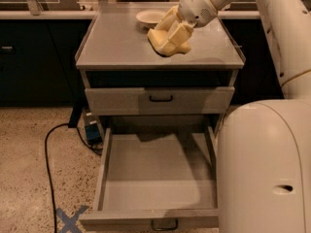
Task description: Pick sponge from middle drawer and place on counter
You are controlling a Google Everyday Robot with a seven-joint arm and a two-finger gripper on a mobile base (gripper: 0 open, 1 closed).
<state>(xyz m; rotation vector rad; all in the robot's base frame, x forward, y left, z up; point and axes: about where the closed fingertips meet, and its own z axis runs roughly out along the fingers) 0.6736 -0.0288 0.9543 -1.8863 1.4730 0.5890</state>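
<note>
Yellow against all the grey, the sponge (164, 48) sits pinched in the gripper (170, 39), low over the right half of the table (112, 42), towards its front edge. The pale fingers (181, 31) are closed in on it from either side, with the soft lump bulging out below them. From where I stand I cannot tell whether its underside rests on the metal or hangs just clear; a soft shadow lies on the surface along its lower left edge. The white arm (204, 1) slants down to it from the upper right. Just behind the sponge, near the back rim, a small white bowl (149, 17) stands on its own. Under the top there is a dark open slot, then a shut drawer face with a black handle (161, 99). Below that the middle drawer (155, 176) is pulled far out, its smooth grey floor bare and its wire handle at the front lip. The robot's big white body (262, 169) fills the lower right, covering the drawer's right corner. On the speckled floor to the left, a black cable (48, 149) loops past a blue tape cross (68, 220).
</note>
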